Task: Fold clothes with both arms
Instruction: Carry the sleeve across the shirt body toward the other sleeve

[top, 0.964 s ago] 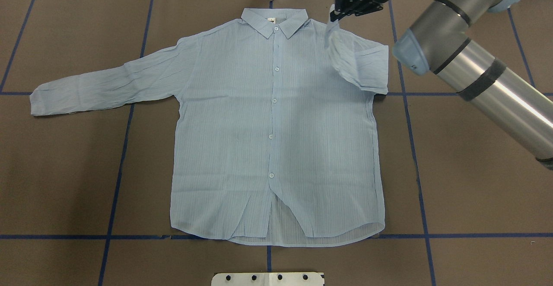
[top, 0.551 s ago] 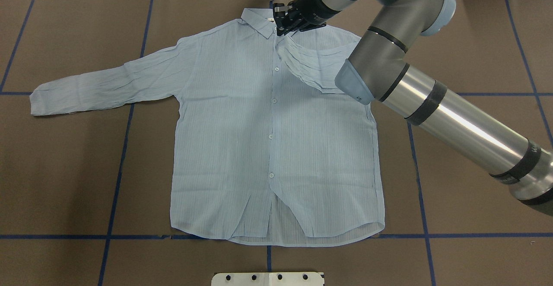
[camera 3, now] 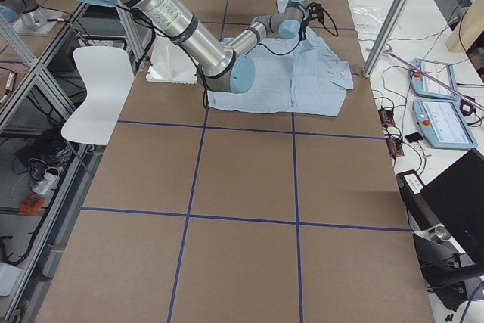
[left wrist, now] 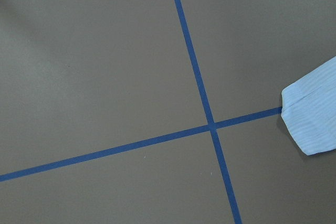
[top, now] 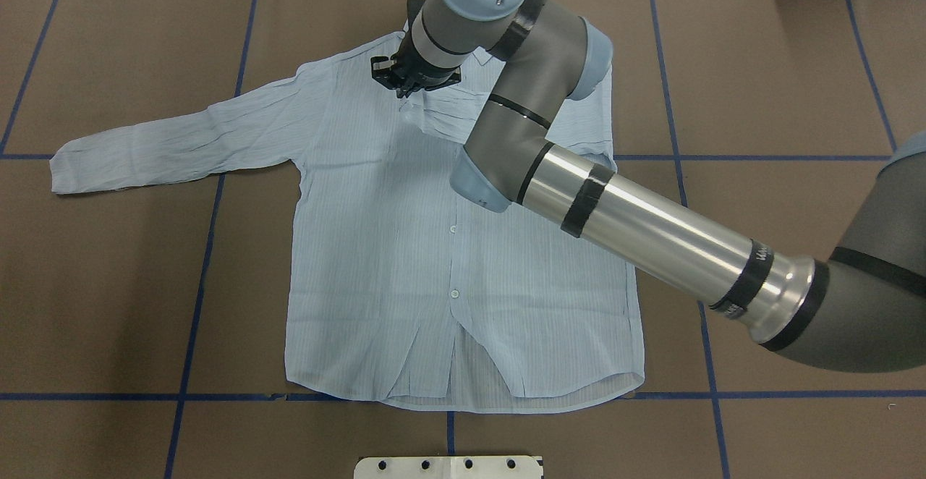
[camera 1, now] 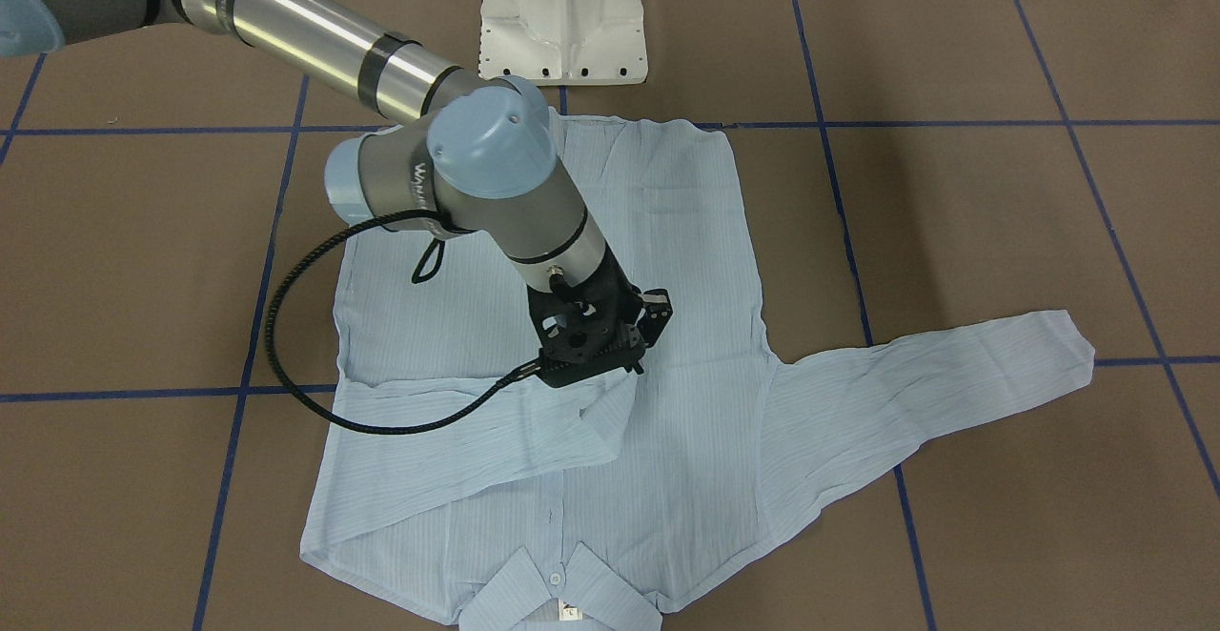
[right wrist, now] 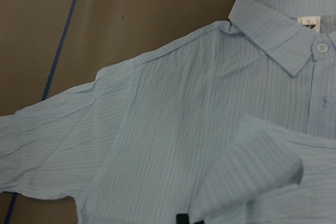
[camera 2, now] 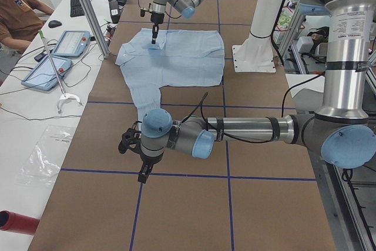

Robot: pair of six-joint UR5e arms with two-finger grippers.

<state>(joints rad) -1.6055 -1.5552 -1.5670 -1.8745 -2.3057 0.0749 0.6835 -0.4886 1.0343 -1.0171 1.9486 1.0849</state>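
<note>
– Shirt (top: 391, 262): where does it lie?
– Flat, buttons up, in the middle of the desk (top: 796, 66). In the overhead view the collar (camera 1: 558, 593) is toward 12 o'clock and the hem toward 6. The outstretched sleeve (top: 173, 139) points to 9 o'clock.
– And the other one?
– The folded sleeve (top: 448, 113) crosses the chest from the 3 o'clock side. Its cuff (right wrist: 262, 166) rises to the right pincer (top: 405, 88), which looks closed on it just below the collar.
– And the left pincer (camera 2: 143, 171)?
– It hovers over bare desk out at 9 o'clock, near the outstretched sleeve's end. I cannot tell whether it is open or closed.
– Which step, then?
– The first sleeve fold, I'd judge, and nearly placed. The next move calls for lowering the cuff onto the chest and letting go cleanly. After that the left arm should take the 9 o'clock sleeve and mirror the fold.
</note>
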